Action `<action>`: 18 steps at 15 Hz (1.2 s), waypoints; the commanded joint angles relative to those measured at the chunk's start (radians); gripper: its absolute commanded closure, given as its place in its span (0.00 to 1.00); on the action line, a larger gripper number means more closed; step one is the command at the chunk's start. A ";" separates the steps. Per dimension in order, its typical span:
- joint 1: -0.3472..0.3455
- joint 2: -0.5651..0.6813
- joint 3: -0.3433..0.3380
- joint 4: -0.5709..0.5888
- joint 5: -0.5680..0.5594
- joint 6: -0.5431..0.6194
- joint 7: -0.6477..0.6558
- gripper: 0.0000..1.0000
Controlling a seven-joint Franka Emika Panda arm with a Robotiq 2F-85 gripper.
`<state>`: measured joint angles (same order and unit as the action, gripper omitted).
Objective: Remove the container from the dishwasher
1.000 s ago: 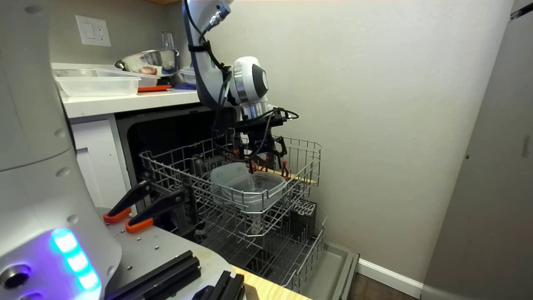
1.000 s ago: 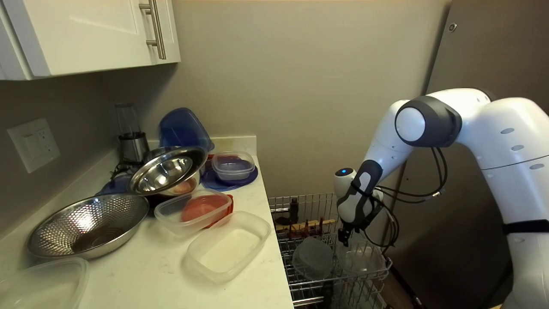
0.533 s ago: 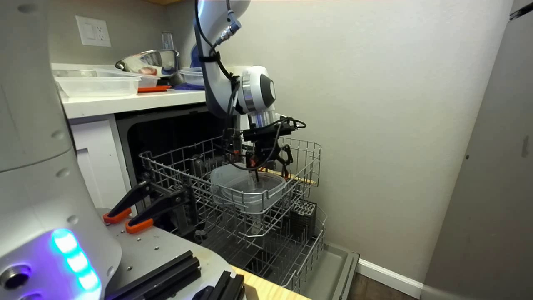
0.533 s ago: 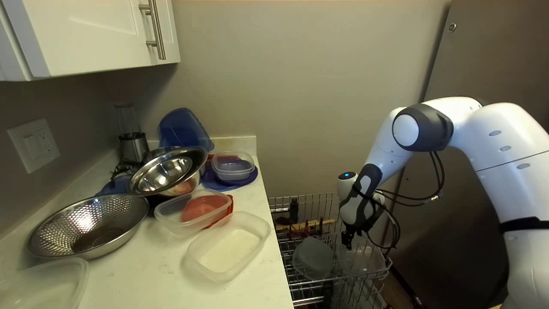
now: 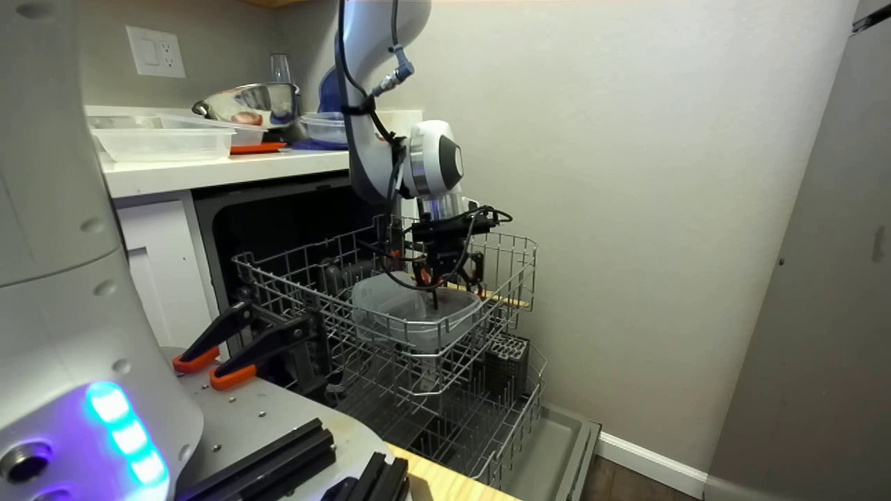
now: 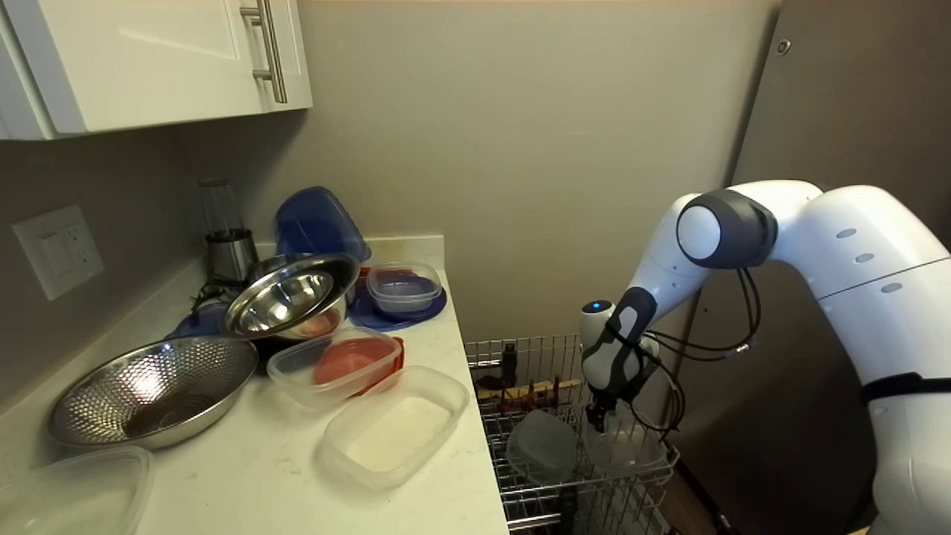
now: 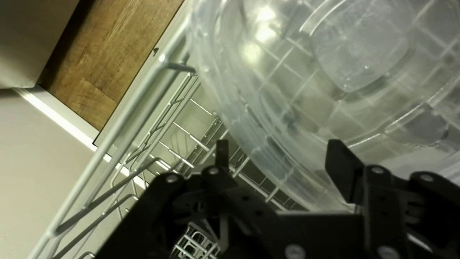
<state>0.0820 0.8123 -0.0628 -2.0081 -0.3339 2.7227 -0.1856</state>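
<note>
Around five o'clock in the wrist view, I have the gripper (image 7: 282, 162) released, its fingertips apart on either side of the rim of the clear plastic container (image 7: 334, 93); whether either touches, I cannot tell. That container sits toward two o'clock in the upper wire rack (image 7: 106, 144), whose rail runs at nine and which juts from the dishwasher (image 5: 278, 212). Beyond, in an exterior view, a perforated steel colander (image 6: 156, 394) stands at eight o'clock on the countertop (image 6: 238, 475).

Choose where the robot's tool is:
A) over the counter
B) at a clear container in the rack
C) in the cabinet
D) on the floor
B: the wrist view shows the tool, open, at the edge of a clear container in the dishwasher's upper rack.
</note>
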 commanded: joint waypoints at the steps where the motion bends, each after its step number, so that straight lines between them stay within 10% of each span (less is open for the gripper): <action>1: -0.017 0.007 0.015 0.015 0.001 -0.011 -0.030 0.61; 8: 0.020 -0.031 -0.015 0.010 0.010 -0.081 0.035 1.00; 18: -0.042 -0.229 0.047 0.051 0.232 -0.407 0.155 0.99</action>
<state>0.0851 0.6571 -0.0489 -1.9348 -0.1537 2.3613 -0.0204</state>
